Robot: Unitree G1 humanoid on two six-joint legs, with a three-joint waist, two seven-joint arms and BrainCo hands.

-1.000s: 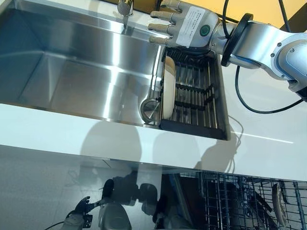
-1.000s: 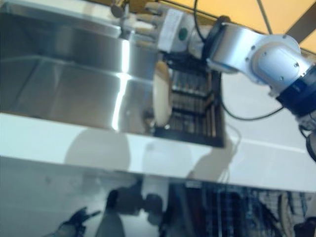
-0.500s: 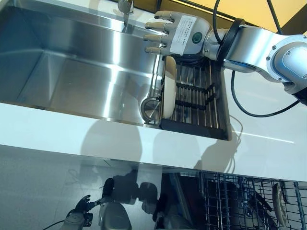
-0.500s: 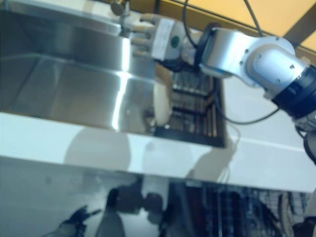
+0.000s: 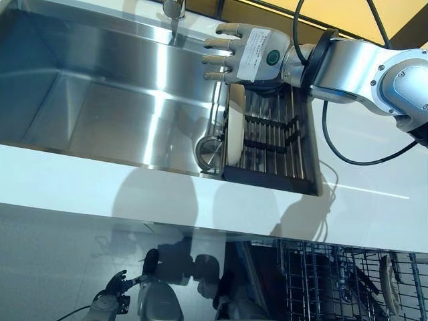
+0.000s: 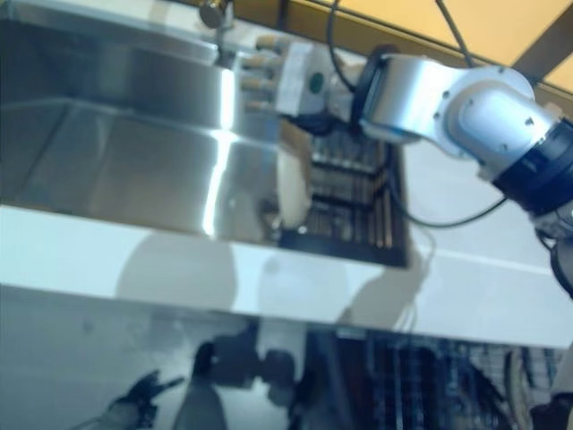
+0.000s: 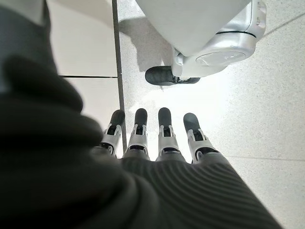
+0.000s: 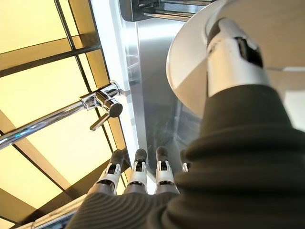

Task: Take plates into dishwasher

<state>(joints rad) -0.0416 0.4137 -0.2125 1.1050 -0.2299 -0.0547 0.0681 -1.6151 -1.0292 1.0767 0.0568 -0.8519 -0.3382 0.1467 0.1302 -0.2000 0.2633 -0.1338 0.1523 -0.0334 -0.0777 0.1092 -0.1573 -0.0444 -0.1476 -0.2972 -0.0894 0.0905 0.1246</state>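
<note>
Faucet [image 5: 174, 9] and sink [image 5: 100, 100] flank plate [image 5: 235, 130] in rack [image 5: 274, 134].

Kitchen — steel sink [image 5: 100, 100], dishwasher rack [image 5: 334, 281]

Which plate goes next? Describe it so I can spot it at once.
Find the steel sink, then the black drying rack at its right end. The plate stands on edge in the rack's leftmost slot, below the right hand; it is the only pale disc among dark bars.
</note>
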